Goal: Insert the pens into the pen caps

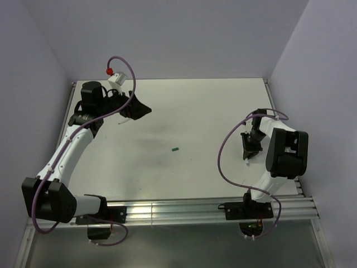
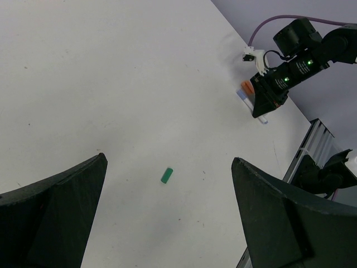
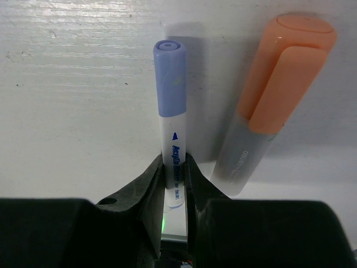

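Loose cap [image 2: 167, 175] green; thin pen [image 3: 173, 137] white, end lavender-blue; thick pen [image 3: 245, 157] greyish, perhaps translucent, end orange

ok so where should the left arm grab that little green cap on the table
Take the green cap across its narrow width at mid-length, coming straight down from above. It lies flat on its side on the table with nothing beside it, so both long sides are free. The open left gripper may need turning so its fingers face those sides.

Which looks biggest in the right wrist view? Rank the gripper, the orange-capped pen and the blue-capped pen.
1. right gripper, but it sits nearest the camera, so unsure.
2. orange-capped pen, the thicker one.
3. blue-capped pen, thinner, its lower end showing between the gripper's fingers.
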{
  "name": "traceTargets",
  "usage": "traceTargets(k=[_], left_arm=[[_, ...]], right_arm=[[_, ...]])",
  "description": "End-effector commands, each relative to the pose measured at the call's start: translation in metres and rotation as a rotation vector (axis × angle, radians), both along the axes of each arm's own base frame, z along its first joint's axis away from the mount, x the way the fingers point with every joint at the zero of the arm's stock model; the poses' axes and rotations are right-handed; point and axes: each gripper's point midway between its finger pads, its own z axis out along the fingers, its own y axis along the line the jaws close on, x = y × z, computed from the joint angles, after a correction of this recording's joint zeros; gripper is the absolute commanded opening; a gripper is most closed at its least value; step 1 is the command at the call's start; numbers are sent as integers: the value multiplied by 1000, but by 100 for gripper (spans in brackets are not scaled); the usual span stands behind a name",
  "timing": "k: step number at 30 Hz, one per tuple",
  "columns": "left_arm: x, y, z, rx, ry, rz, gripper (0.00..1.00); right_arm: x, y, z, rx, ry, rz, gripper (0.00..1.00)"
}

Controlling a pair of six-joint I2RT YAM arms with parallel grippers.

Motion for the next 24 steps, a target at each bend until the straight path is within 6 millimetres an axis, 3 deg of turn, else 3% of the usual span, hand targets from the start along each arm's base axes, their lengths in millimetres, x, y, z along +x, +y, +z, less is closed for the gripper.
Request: traceTargets(k=[1,4,24], left_arm=[[-1,-3,11,-18,-39,-23,99],[-1,-3,11,-18,-39,-23,99],[0,-5,10,-30,-30,-33,99]], right_arm=[[3,-14,-1,-63,-19,-28,16],[3,-13,-2,-63,-19,-29,24],[6,-11,-3,-42,-15,-28,31]])
